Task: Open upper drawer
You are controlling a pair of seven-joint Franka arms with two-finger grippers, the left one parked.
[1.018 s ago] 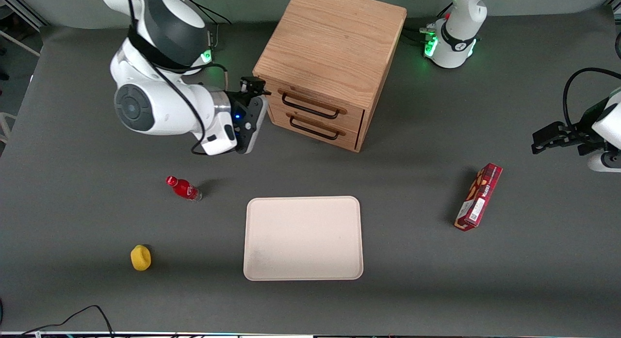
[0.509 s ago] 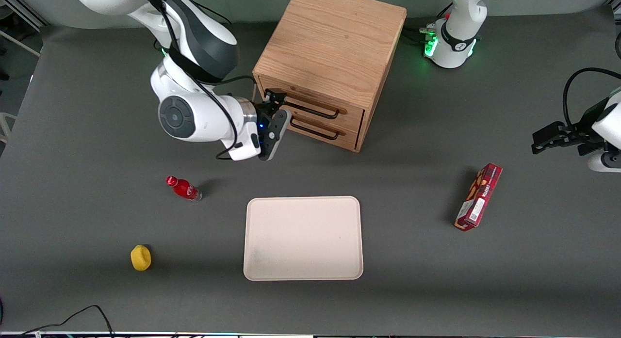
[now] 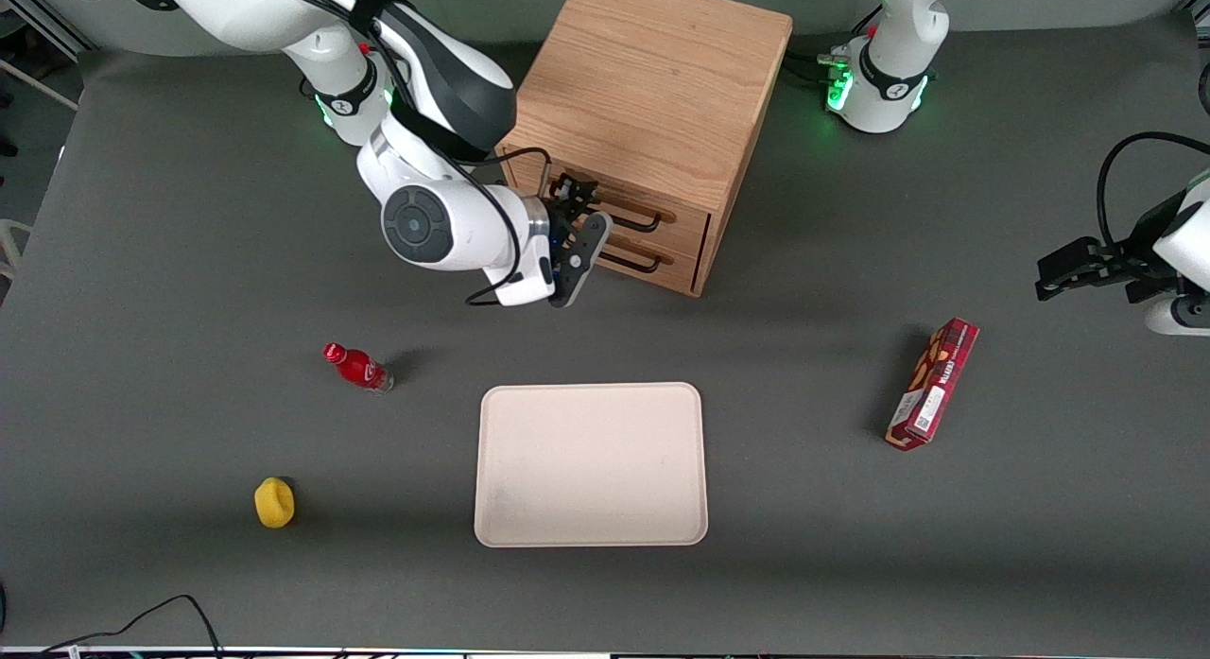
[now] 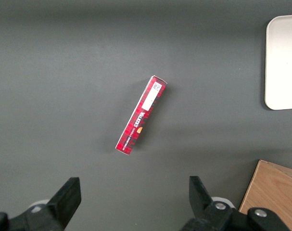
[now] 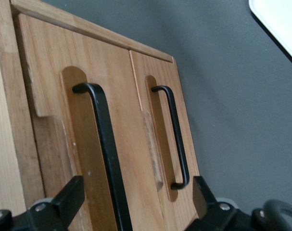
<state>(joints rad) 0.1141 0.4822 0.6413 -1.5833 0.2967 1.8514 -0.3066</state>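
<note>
The oak cabinet (image 3: pixel 652 82) stands far from the front camera, with two drawers facing the tray. The upper drawer (image 3: pixel 685 222) is shut, and its black bar handle (image 3: pixel 645 218) is partly covered by my hand. My right gripper (image 3: pixel 575 196) is in front of the upper drawer, at the handle's end toward the working arm's side. In the right wrist view both drawers and their handles are in view. The gripper (image 5: pixel 136 204) is open. The handle runs between the fingers (image 5: pixel 69 199) without touching them.
The lower drawer (image 3: pixel 673 269) with its matching handle (image 5: pixel 177 139) is shut. A beige tray (image 3: pixel 591 465) lies nearer the front camera. A red bottle (image 3: pixel 357 367) and a yellow object (image 3: pixel 274 502) lie toward the working arm's end. A red box (image 3: pixel 933 383) (image 4: pixel 142 114) lies toward the parked arm's end.
My right arm has swung from beside the cabinet's corner across the drawer fronts. The gripper now sits at the upper drawer's handle. The drawers have not moved.
</note>
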